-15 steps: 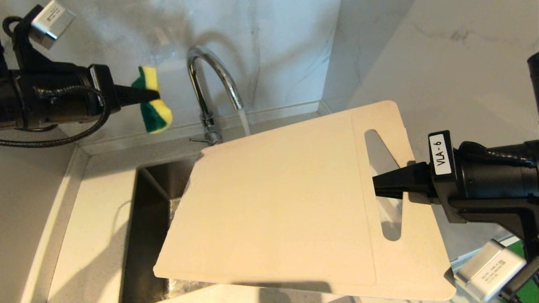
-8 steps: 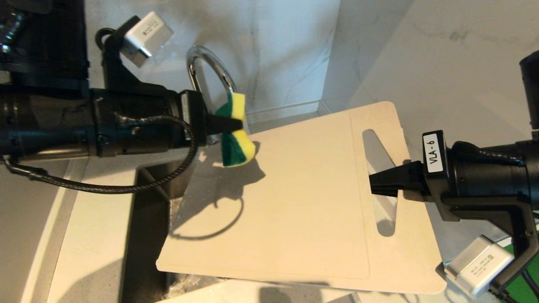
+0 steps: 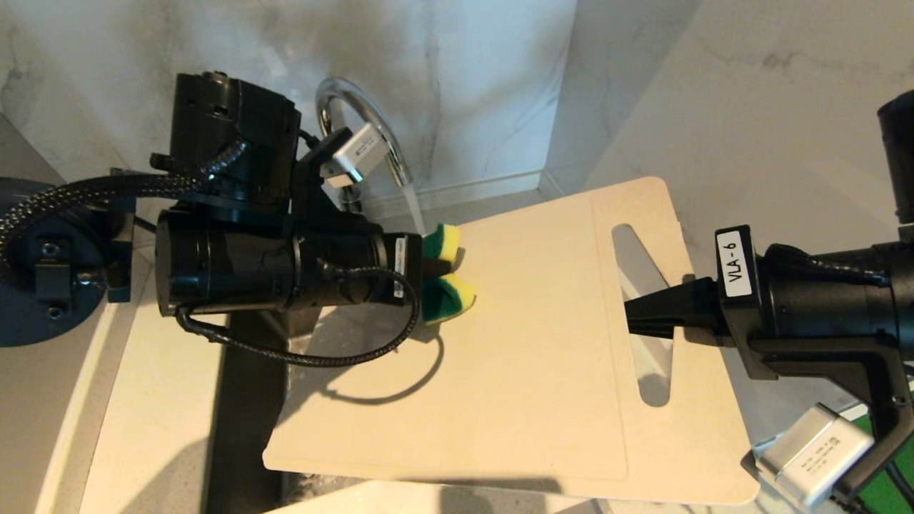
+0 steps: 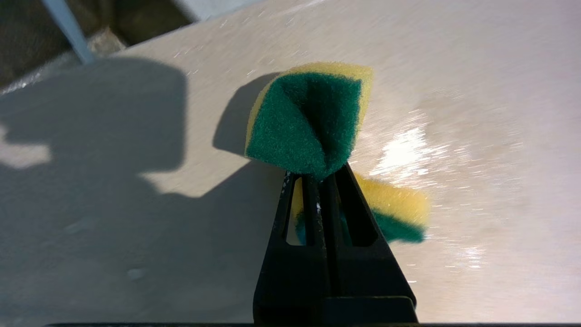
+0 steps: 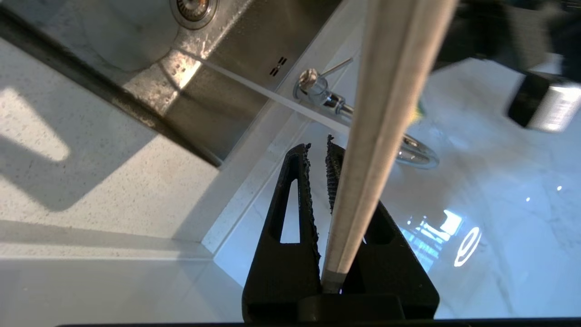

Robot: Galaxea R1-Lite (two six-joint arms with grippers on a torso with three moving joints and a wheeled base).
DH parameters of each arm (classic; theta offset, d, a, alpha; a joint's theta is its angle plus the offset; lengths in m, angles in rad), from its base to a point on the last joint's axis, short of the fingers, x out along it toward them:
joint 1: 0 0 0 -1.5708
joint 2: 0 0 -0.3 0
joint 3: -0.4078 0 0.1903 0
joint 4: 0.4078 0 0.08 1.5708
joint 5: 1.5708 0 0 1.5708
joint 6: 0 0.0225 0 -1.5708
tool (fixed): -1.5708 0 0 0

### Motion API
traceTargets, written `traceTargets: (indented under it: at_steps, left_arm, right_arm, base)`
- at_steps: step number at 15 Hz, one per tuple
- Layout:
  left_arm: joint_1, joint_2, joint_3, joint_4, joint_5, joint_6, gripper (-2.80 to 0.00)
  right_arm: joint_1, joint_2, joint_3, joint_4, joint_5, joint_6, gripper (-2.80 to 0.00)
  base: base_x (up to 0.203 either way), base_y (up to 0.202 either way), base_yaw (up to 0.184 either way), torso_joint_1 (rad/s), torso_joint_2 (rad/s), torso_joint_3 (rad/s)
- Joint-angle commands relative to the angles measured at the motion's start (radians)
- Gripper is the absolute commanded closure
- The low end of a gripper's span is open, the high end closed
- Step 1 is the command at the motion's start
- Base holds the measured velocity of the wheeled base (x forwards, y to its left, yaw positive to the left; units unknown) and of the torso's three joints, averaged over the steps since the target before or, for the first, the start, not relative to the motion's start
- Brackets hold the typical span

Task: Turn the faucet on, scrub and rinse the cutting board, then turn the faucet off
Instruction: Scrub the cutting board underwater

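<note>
Left gripper (image 3: 428, 275): fingers pinched tight on the green-and-yellow sponge (image 3: 446, 282), which bulges out either side of the tips; in the left wrist view the sponge (image 4: 308, 122) is folded around the black fingertips (image 4: 317, 190) and lies against the wet board surface.

Right gripper (image 3: 635, 318): closed on the handle end of the cutting board (image 3: 514, 357), jaws reaching into the tapered handle slot (image 3: 643, 314). Right wrist view shows the board (image 5: 381, 136) edge-on, clamped between the two pads.

Cutting board is held tilted over the sink (image 3: 243, 400), its far corner under the faucet (image 3: 357, 107). Water stream (image 3: 414, 207) runs from the spout onto the board's far edge, just beside the sponge.

Change: a second ago the left gripper held the sponge up by the wall, well clear of the board and left of the faucet. Half a second ago it was over the board's far left corner. Now the sponge is down on the board. The board itself has barely shifted.

Writing: white label on the right gripper's wrist reads "VLA-6" (image 3: 735, 264). Print on the silver camera modules is too small to read.
</note>
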Motion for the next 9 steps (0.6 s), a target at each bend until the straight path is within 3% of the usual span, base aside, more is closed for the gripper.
traceTargets:
  at_steps: [1,5,9]
  left_arm:
    - [0.026,0.017,0.040,-0.001,-0.003,0.014,0.00]
    - [0.115,-0.008,0.118,-0.012,-0.034,0.029,0.00]
    - [0.218,-0.077,0.269,-0.088,-0.093,0.061,0.00]
  right_arm:
    - [0.000,0.001,-0.001,0.002,0.005,-0.014,0.00]
    - [0.000,0.001,-0.004,0.000,0.006,-0.014,0.00]
    - [0.000,0.001,-0.002,0.000,0.007,-0.014,0.00]
  base:
    - [0.000,0.000,0.000,0.000,0.00,0.000]
    - [0.000,0.000,0.000,0.000,0.00,0.000]
    - [0.000,0.000,0.000,0.000,0.00,0.000]
